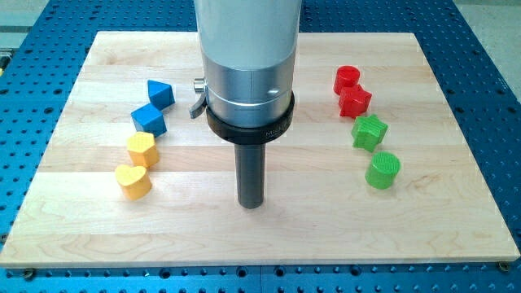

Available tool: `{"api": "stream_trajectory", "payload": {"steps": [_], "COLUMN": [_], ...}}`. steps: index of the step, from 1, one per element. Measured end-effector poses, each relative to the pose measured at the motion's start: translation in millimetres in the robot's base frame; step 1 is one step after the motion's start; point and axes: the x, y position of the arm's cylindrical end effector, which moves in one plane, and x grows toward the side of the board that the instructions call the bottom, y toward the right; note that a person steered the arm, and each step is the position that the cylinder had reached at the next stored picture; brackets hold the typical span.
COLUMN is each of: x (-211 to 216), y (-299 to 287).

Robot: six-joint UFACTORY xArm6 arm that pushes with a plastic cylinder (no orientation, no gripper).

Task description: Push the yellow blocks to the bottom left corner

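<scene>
Two yellow blocks sit at the view's left on the wooden board [260, 236]: a yellow hexagon-like block [141, 150] and, just below it, a yellow heart-shaped block [133, 181]. They stand close together, nearly touching. My tip [251, 204] rests on the board near the middle, well to the right of both yellow blocks and apart from them. The arm's grey body hangs above it from the view's top.
Two blue blocks [160, 94] [149, 119] lie above the yellow ones. At the view's right stand a red cylinder [347, 78], a red block [355, 101], a green star-like block [369, 132] and a green cylinder [383, 170]. A blue perforated table [488, 49] surrounds the board.
</scene>
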Motion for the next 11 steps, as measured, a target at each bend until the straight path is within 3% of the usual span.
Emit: {"api": "stream_trajectory", "payload": {"steps": [4,5,7,8,9,10,11], "x": [-3.8,-36.3,-117.2,-97.8,-47.6,-32.6,-32.8], "y": [-12.9,-67.7,-81.0,-136.1,-140.7,-142.3,-107.3]}}
